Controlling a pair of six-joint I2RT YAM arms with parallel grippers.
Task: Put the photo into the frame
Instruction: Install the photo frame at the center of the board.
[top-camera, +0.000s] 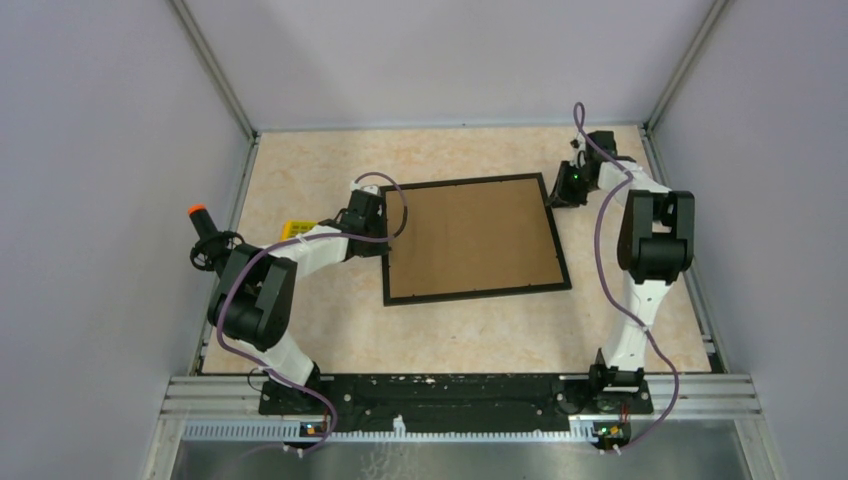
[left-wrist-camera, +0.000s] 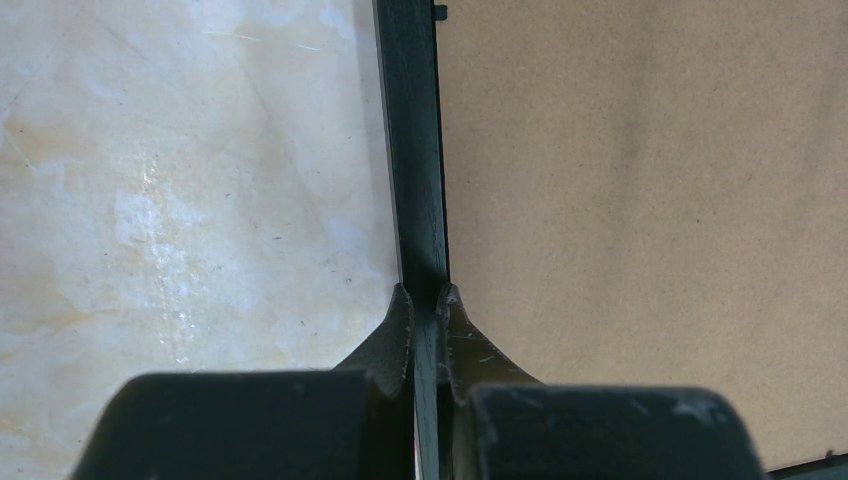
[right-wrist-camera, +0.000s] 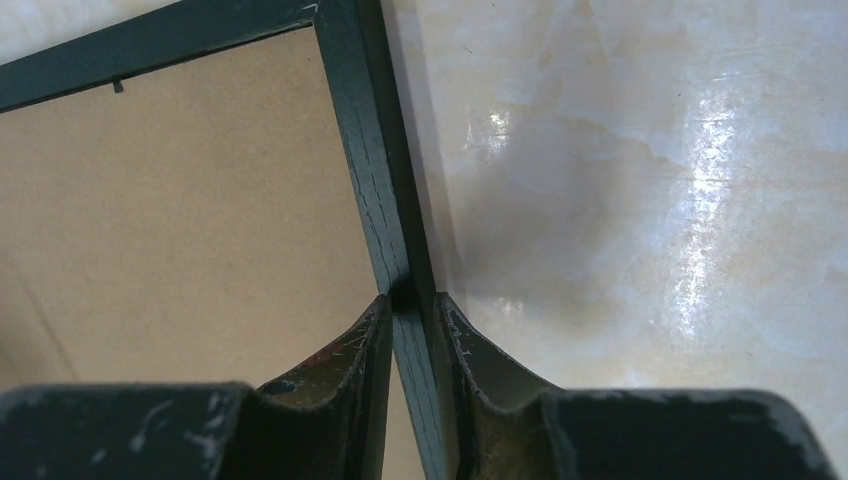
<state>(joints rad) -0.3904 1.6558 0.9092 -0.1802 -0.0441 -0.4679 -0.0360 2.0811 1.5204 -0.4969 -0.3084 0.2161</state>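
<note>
The thin black frame (top-camera: 480, 291) lies flat in the middle of the table, filled by a plain brown cardboard sheet (top-camera: 470, 238). The photo is not in view. My left gripper (top-camera: 384, 216) is shut on the frame's left bar (left-wrist-camera: 410, 150), one finger outside over the table and one over the cardboard (left-wrist-camera: 640, 200). My right gripper (top-camera: 557, 190) is shut on the frame's right bar (right-wrist-camera: 370, 170) near its far right corner, with the cardboard (right-wrist-camera: 180, 200) on the inner side.
A small yellow object (top-camera: 295, 229) lies on the table left of the frame, beside the left arm. A black stand with an orange tip (top-camera: 197, 215) is at the left edge. Grey walls enclose the beige table (top-camera: 450, 330) on three sides.
</note>
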